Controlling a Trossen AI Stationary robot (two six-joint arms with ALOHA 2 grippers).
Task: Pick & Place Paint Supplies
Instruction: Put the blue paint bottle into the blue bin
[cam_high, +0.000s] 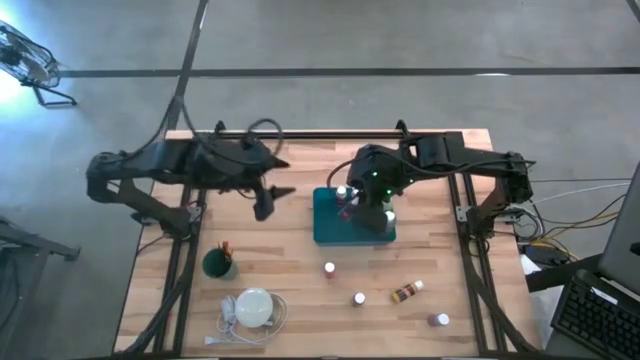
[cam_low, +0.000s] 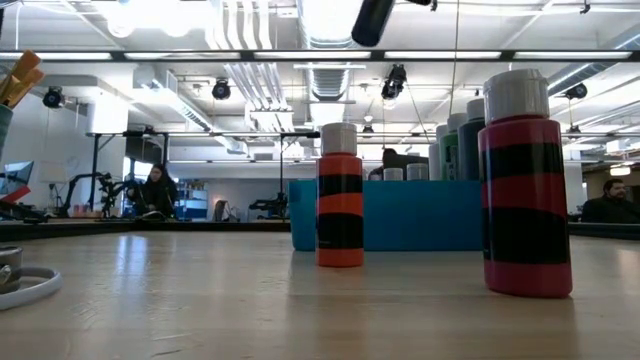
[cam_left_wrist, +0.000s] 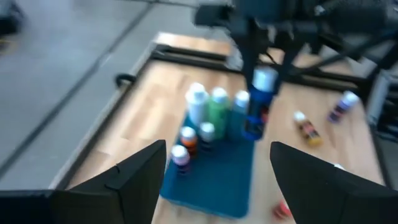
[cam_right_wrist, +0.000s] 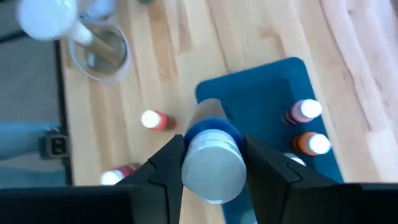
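High view showed the left gripper (cam_high: 266, 205) hanging over the tabletop near its far edge, left of the teal tray (cam_high: 325, 232), its jaws spread wide with nothing between them. Near the front left corner stood a dark green cup (cam_high: 219, 264) with brushes (cam_high: 226, 249) poking out, and a white disc with a cord (cam_high: 254, 306) lay close to the front edge. At the middle, the tray carried several upright white-capped bottles along its far side. The right gripper (cam_right_wrist: 211, 160) was over the tray's right part, its jaws closed around a blue bottle (cam_right_wrist: 210, 149) just below the cap. To the right, four bottles remained loose on the tabletop toward the front edge: a red one (cam_high: 329, 269), another (cam_high: 359, 298), a brown one lying on its side (cam_high: 405, 293), and a purple one (cam_high: 439, 320). These bottles looked light, rigid and smooth-walled, likely slippery; gripping the body just under the cap seemed safest, keeping them upright.
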